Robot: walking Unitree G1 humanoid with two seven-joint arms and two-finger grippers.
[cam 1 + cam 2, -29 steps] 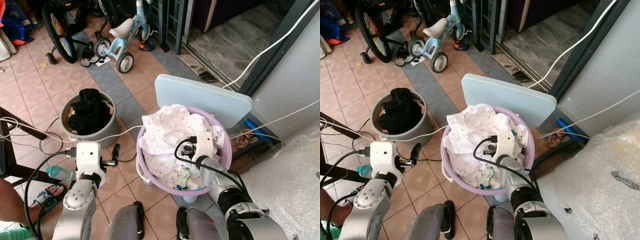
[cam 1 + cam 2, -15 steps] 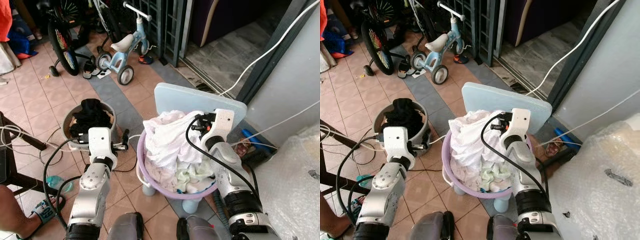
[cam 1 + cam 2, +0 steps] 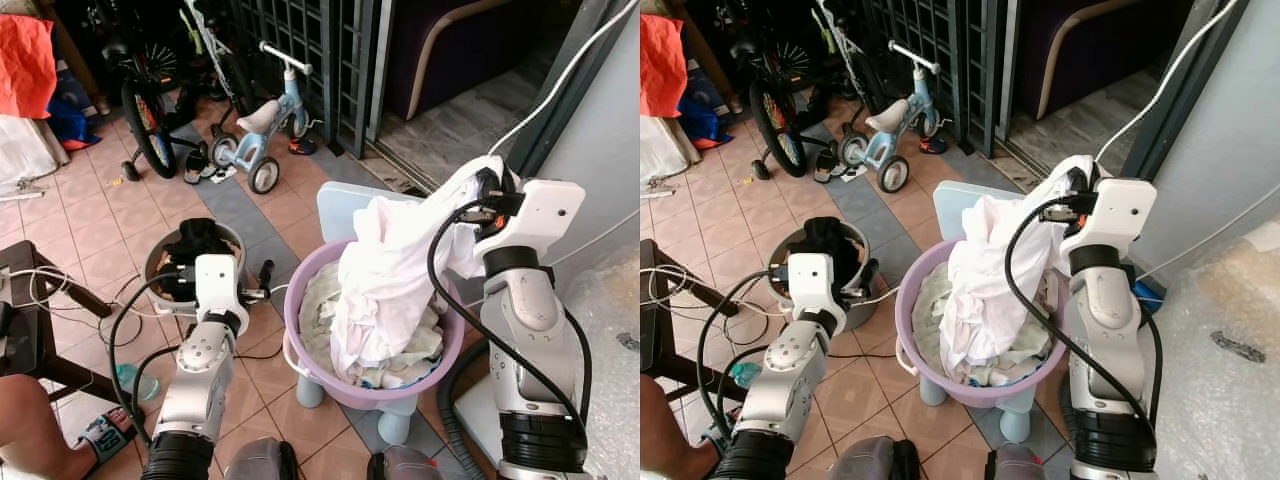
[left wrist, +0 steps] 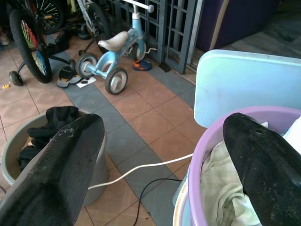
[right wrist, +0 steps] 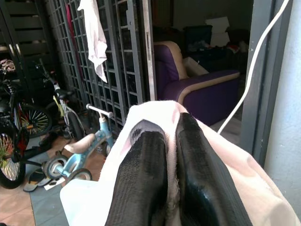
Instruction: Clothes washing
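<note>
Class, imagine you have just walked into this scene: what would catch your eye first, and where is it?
First, the right gripper, raised high, pinching a long white garment that hangs down into the purple basin of pale laundry on a stool. To its left stands a grey tub of dark clothes, with the open left gripper between the two. Behind, a blue tricycle stands on the tiled floor.

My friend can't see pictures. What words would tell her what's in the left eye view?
The robot's right end effector holds a white garment up out of a purple laundry basin full of pale clothes. Its left end effector is open beside a grey tub of dark clothes, with a small blue tricycle behind on the tiled floor.
</note>
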